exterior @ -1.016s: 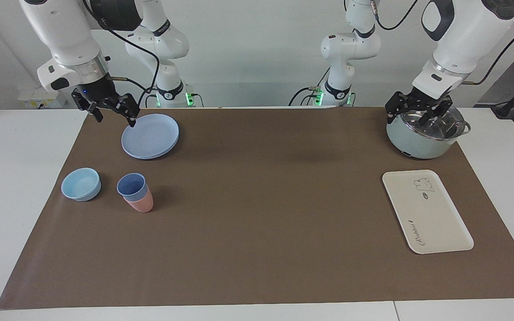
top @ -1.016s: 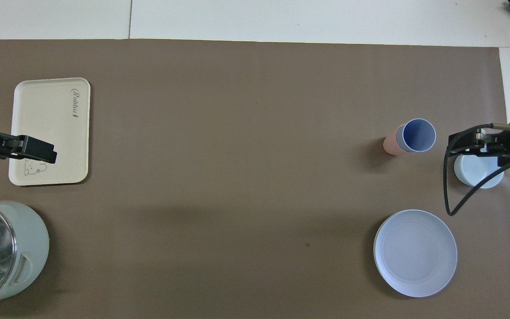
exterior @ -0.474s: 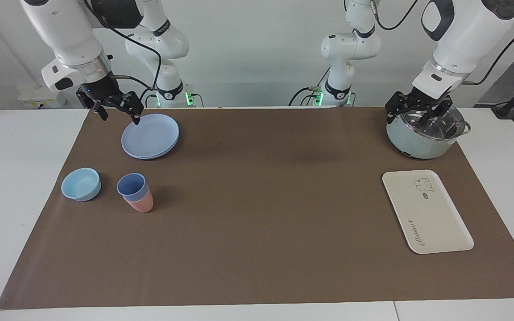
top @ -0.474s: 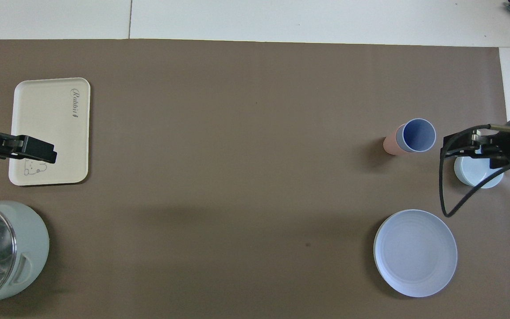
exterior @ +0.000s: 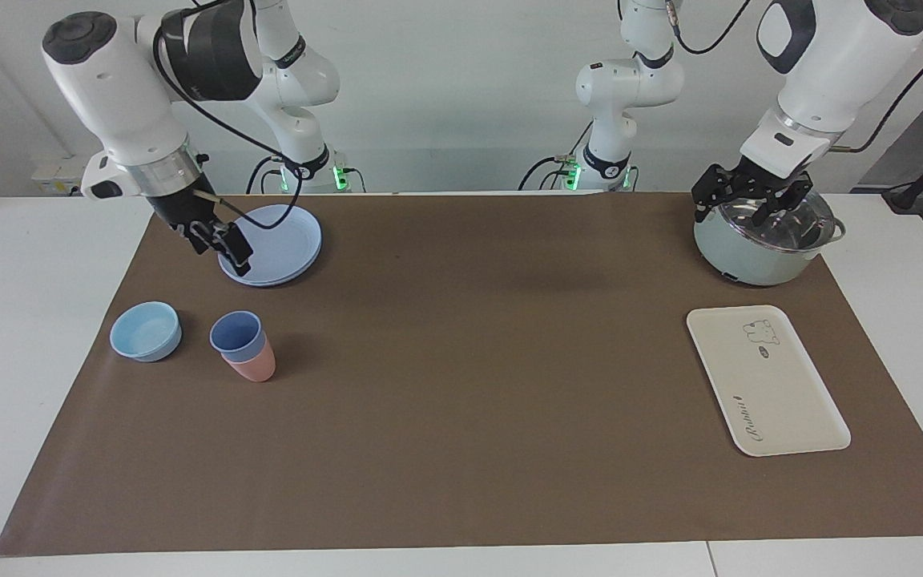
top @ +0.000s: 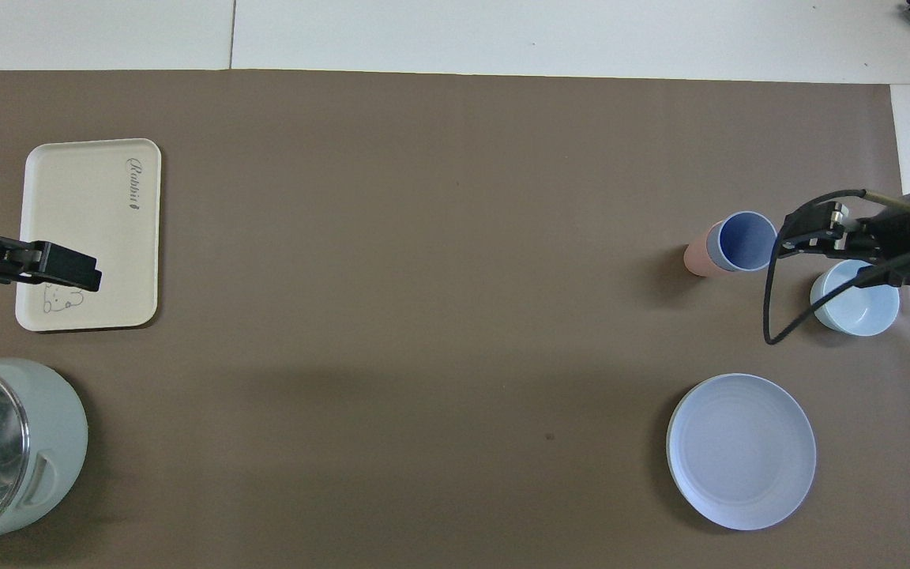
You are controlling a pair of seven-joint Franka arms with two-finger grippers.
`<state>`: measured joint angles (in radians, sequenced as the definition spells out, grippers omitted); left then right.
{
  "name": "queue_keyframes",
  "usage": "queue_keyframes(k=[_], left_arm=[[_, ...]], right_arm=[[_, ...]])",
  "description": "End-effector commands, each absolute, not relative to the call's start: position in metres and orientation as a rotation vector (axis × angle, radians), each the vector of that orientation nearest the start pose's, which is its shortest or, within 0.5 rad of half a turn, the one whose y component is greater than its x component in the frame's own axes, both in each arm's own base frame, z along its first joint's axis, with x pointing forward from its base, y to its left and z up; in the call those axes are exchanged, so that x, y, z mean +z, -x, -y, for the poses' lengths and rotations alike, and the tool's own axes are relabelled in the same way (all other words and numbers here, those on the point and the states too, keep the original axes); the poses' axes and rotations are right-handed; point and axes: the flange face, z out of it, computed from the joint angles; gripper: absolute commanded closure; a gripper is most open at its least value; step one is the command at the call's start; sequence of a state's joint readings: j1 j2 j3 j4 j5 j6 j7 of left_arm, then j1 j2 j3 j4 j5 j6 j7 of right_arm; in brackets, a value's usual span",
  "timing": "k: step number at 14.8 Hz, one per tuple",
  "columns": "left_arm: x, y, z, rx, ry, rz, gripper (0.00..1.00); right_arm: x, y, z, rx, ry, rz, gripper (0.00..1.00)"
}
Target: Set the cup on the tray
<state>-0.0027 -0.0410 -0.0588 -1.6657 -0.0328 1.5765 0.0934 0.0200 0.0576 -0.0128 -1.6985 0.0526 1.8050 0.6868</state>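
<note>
Over the last second the right gripper [exterior: 225,243] has swung round and dropped toward the stacked tumblers — seen from overhead it now hangs just beside the rim of the periwinkle-blue cup [top: 746,241], between it and the light-blue bowl [top: 855,298], where before it covered the bowl. From across the table, though, it is raised above the mat, in line with the plate's edge and well short of the cup, so nothing has been touched; I judge this the approach for a pick, with the descent and grasp yet to come. The cup sits nested in the salmon-pink tumbler [exterior: 254,365] at the right arm's end of the table, tilted a little, and the cream tray [exterior: 766,380] lies well apart at the left arm's end, bare. The right gripper's fingers are parted. The left gripper [exterior: 751,202] waits over the cream tray with its fingers spread and nothing in them. The pink tumbler is mostly hidden by the cup inside it — how tightly the two are wedged cannot be made out, and the pot is cut off by the overhead frame's edge
</note>
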Motion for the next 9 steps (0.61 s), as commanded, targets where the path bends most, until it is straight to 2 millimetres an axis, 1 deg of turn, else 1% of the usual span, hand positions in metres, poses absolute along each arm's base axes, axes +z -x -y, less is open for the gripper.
queue_keyframes(k=[1, 2, 3, 5, 6, 7, 9], left_arm=[[0.606, -0.53, 0.034, 0.077, 3.147, -0.229, 0.0], [0.606, -0.53, 0.034, 0.077, 3.147, -0.229, 0.0], [0.606, -0.53, 0.034, 0.077, 3.147, -0.229, 0.0], [0.605, -0.531, 0.034, 0.08, 3.147, -0.229, 0.0], [0.605, -0.531, 0.034, 0.08, 3.147, -0.229, 0.0], [0.605, -0.531, 0.034, 0.08, 3.147, -0.229, 0.0], [0.605, -0.531, 0.034, 0.08, 3.147, -0.229, 0.0]], right_arm=[[0.521, -0.611, 0.022, 0.036, 2.713, -1.25, 0.04], [0.512, -0.622, 0.04, 0.07, 2.637, -1.3, 0.04], [0.498, -0.631, 0.052, 0.095, 2.61, -1.332, 0.04], [0.477, -0.645, 0.061, 0.123, 2.606, -1.361, 0.04], [0.469, -0.652, 0.071, 0.131, 2.589, -1.39, 0.04], [0.456, -0.655, 0.085, 0.159, 2.56, -1.431, 0.03], [0.437, -0.66, 0.1, 0.214, 2.481, -1.474, 0.03]])
